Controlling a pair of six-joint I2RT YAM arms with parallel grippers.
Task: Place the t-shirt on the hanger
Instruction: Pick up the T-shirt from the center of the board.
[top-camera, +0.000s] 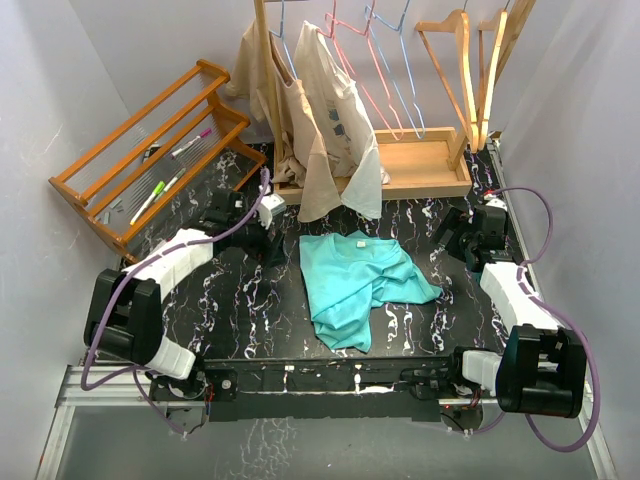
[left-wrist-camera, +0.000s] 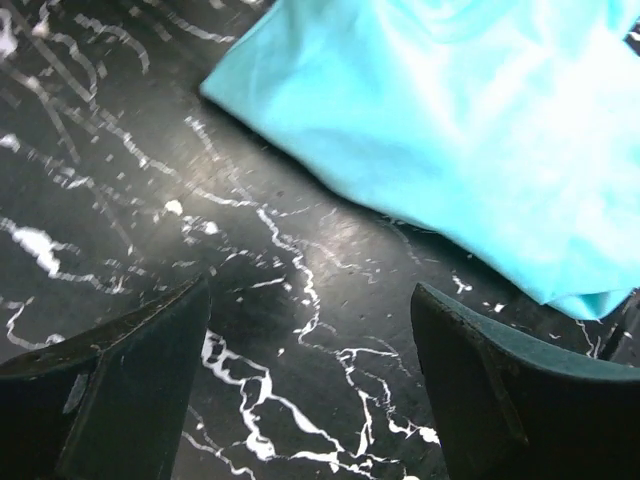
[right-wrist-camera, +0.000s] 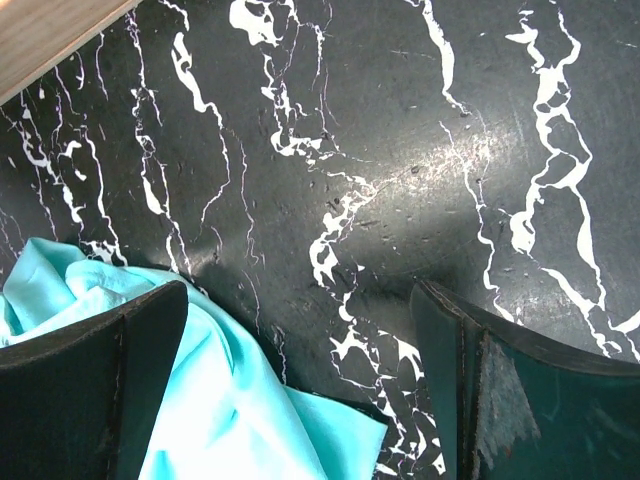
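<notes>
As the left claw (left-wrist-camera: 310, 335) gapes, the t-shirt (left-wrist-camera: 450, 120) lies just beyond

Teal t-shirt (top-camera: 355, 285): crumpled, lying mid-table (top-camera: 250, 300). Wooden hanger (top-camera: 466, 80): hangs at far right, well apart from it.

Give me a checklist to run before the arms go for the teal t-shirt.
1. Left tool open and empty: ok.
2. Right tool open and empty: ok.
3. T-shirt spread flat on the table: not ok, crumpled.
4. Neck opening visible: ok, at the far edge.
5. Hanger off the rack: not ok, it hangs at the back right.
6. Right tool clear of cloth: ok.
</notes>
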